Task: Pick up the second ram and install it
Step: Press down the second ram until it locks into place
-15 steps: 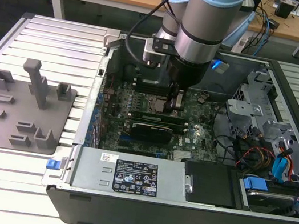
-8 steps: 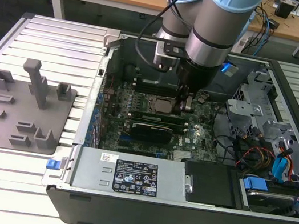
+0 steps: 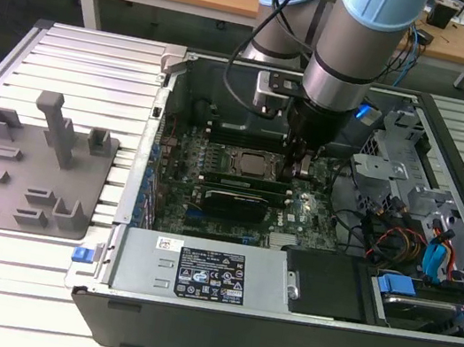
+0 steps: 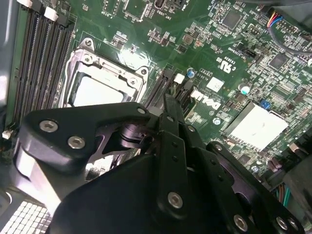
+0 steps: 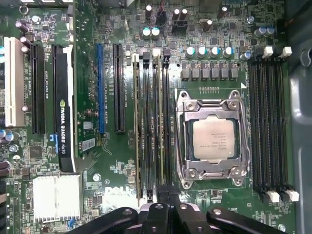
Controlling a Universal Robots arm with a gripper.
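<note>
My pincer (image 5: pixel 163 191), closed, presses the ram (image 5: pixel 162 122) seated in its slot beside the CPU (image 5: pixel 213 139) (graphics card (image 5: pixel 65 131) well apart).

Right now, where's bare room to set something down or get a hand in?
Free: the slatted table behind the grey fixture, and the strip near the case. Crowded: the motherboard under the gripper, and the cable bundle.

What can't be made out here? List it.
First wrist view: one end of the thin dark green ram stick, behind the black gripper.
Second wrist view: part of the silver CPU socket, covered by the gripper.
Exterior view: one end of the black memory slots, behind the grey arm.
</note>
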